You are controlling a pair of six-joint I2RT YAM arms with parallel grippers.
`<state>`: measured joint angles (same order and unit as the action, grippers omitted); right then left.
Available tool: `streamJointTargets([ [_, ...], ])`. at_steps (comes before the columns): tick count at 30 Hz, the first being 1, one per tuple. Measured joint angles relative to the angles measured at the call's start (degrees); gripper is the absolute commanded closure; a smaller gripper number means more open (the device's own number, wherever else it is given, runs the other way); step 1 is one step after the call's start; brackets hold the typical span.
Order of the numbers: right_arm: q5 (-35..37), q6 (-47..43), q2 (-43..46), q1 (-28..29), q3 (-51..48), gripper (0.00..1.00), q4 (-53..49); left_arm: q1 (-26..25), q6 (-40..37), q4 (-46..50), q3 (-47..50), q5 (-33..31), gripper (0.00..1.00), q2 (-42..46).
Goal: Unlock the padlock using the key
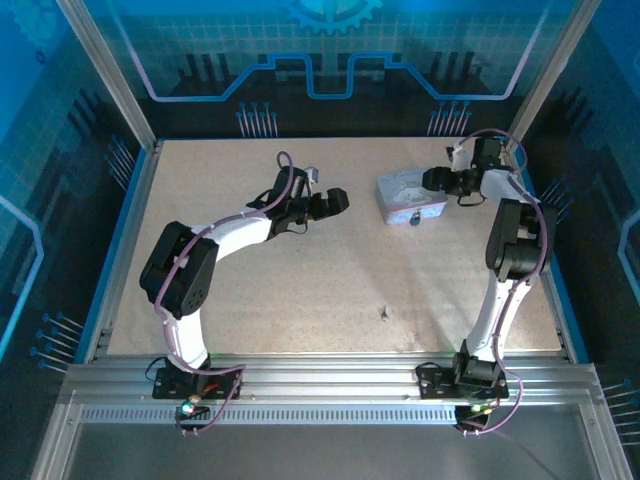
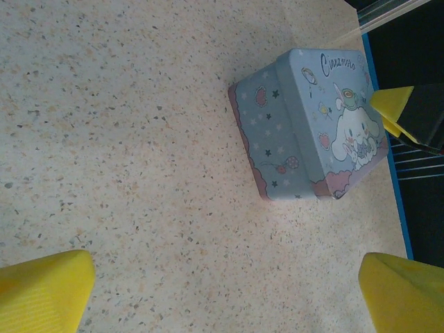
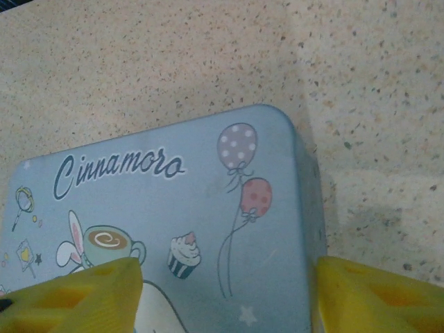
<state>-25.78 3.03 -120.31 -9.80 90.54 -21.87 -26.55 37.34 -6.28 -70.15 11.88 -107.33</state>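
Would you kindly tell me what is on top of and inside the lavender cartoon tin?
Nothing lies on the printed lid of the tin. The right gripper has its yellow fingers over one end of it. The lid is shut, so whatever is inside is hidden.

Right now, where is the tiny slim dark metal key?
In the top view, the tiny slim dark metal key lies alone on the speckled table, right of centre toward the near edge, well nearer the arms than the pale lavender cartoon-printed tin.

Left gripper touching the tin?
No, the left gripper hangs open over bare table, the tin lying clear ahead of its fingers.
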Motion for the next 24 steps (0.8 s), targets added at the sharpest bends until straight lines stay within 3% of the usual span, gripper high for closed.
streamJointTargets([
  [12, 0.24, 3.30, 5.70, 3.80, -10.19, 0.46, 3.52, 0.00, -0.39, 0.00, 7.26, -1.77, 0.01, 6.71],
  [24, 1.29, 11.47, 17.75, 8.46, -27.43, 0.40, 9.55, 0.00, -0.31, 0.04, 18.64, -4.70, 0.01, 19.78],
])
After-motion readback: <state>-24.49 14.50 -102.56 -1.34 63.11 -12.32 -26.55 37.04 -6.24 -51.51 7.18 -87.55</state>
